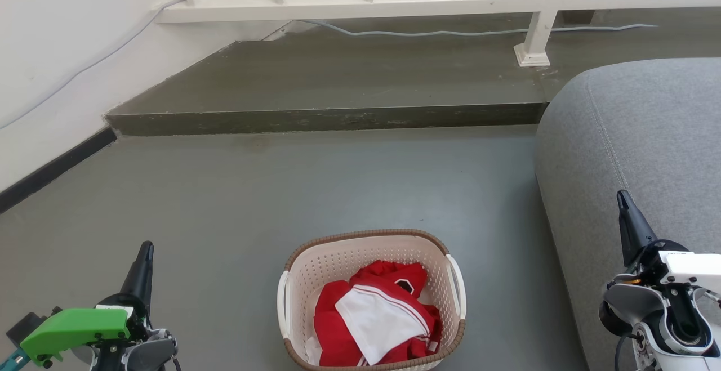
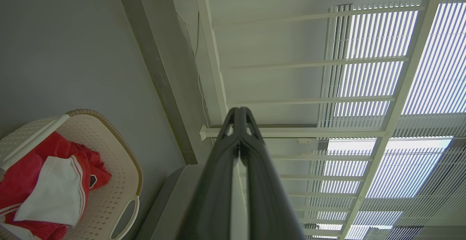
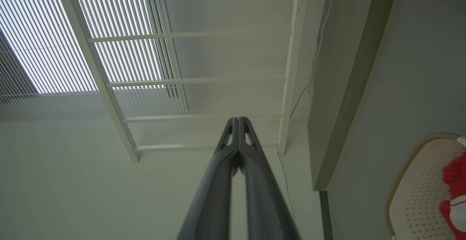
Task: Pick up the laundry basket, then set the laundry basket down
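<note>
The laundry basket [image 1: 332,264] stands upright on the grey floor [image 1: 281,191] at the bottom centre of the head view. A red and white garment [image 1: 383,303] is heaped inside, and a white handle shows on each side, frame-left [image 1: 281,303] and frame-right [image 1: 457,286]. This fits two stages equally: a basket waiting to be lifted, or one already set back down. The pictures do not settle which.

In either case, I judge that the care lies in the handles. They are thin loops set at the same height, so any hold has to be level on both sides or the load will tip. The grey sofa [image 1: 648,134] also crowds the right side of the frame.

The left gripper [image 1: 146,247] sits at lower left and the right gripper [image 1: 622,196] at right, in front of the sofa, both well apart from the basket. In the wrist views the left gripper's fingers [image 2: 218,167] and the right gripper's fingers [image 3: 214,181] are pressed together at the tips, pinching nothing and touching nothing.
</note>
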